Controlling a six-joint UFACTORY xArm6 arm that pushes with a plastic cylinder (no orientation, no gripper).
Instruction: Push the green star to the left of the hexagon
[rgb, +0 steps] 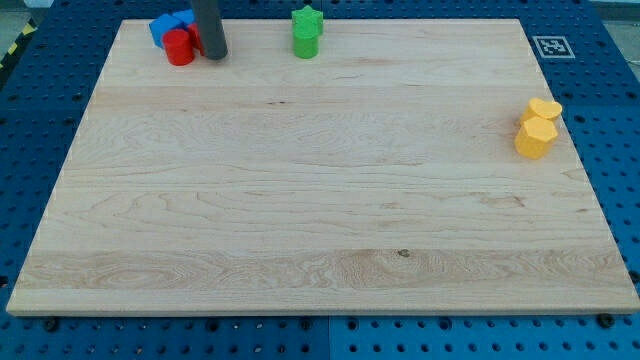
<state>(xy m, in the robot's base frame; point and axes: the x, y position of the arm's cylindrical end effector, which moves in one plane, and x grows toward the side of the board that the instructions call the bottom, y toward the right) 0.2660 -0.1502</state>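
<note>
A pale wooden board (320, 200) lies on a blue pegboard table (620, 120), and I see several blocks on it, in three spots. At the view's top left sit several of them pressed together: one blue block (168, 24), its shape hard to make out, one red cylinder (180, 47) just below it, touching, and a second red block, partly hidden. The dark rod comes down from the top edge right beside that group, and my tip (216, 56) rests on the board next to the second red block. The rod ends plain, with no jaws to open or close, and it holds nothing.

One green star (306, 31) and one green cylinder stand together near the top edge, to the view's right of the tip and apart from it, with bare wood between them.

Far over at the view's right edge are two yellow blocks touching each other: one yellow heart (545, 108) above and one yellow hexagon (535, 138) just below it. The green star is well apart from them, up and to their left.

A black-and-white marker tag (549, 45) sits at the board's top right corner.
</note>
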